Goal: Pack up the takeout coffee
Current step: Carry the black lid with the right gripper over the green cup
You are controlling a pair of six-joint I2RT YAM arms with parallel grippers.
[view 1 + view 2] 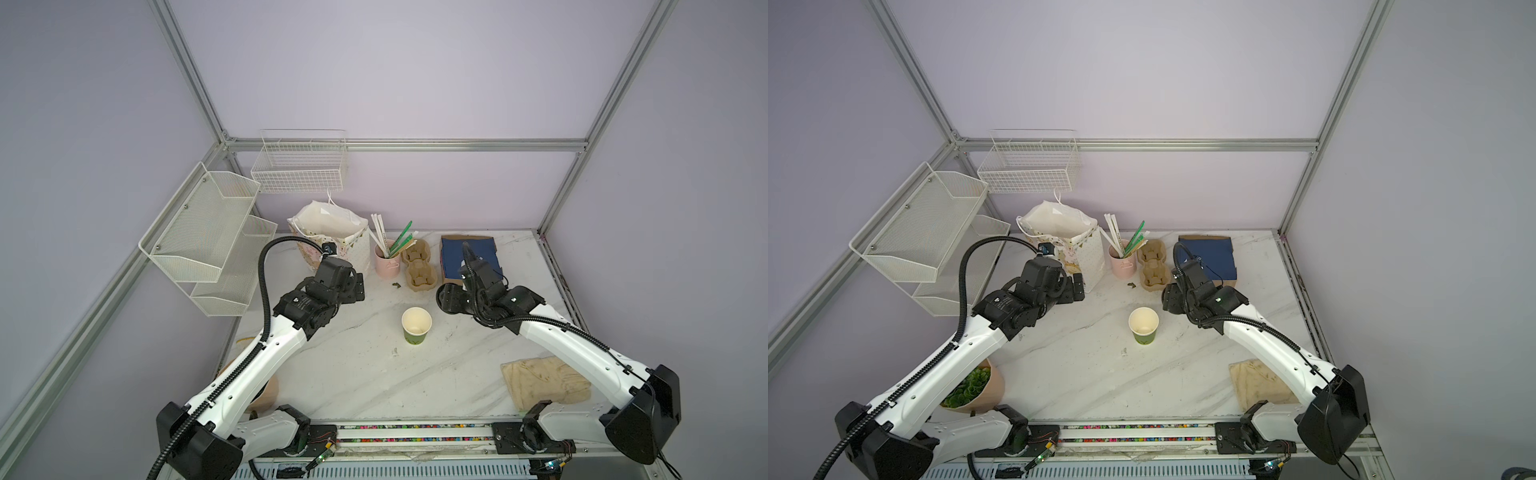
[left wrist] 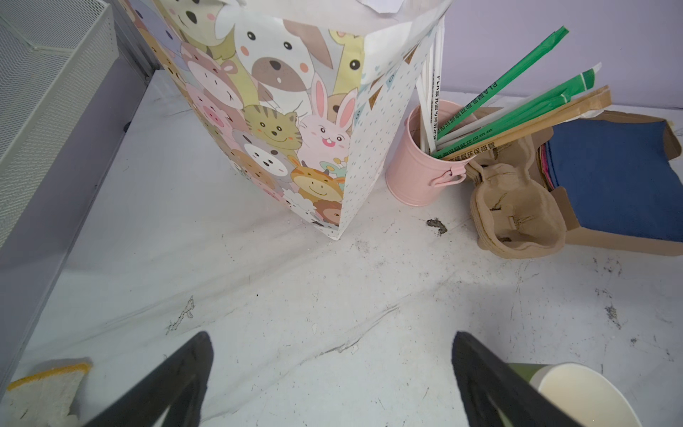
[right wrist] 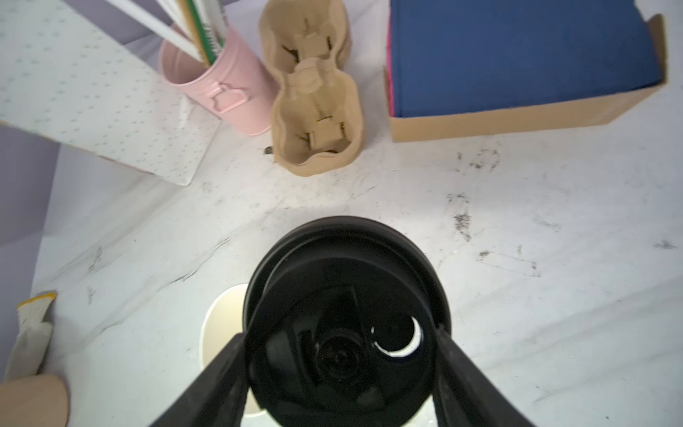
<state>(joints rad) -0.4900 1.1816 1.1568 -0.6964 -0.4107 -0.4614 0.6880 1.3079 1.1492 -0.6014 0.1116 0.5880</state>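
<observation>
1 black lid [image 3: 347, 258] clamped in right tool [image 3: 340, 338], left tool [image 2: 329, 334] wide open

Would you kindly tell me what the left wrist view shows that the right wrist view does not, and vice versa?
Only the left wrist view: the cartoon-animal face of the paper bag, the mesh shelf, and the left gripper, open and empty. Only the right wrist view: the right gripper clamped on a black lid. Both: the green paper cup, the pink mug of straws, the pulp cup tray and the cardboard box.
</observation>
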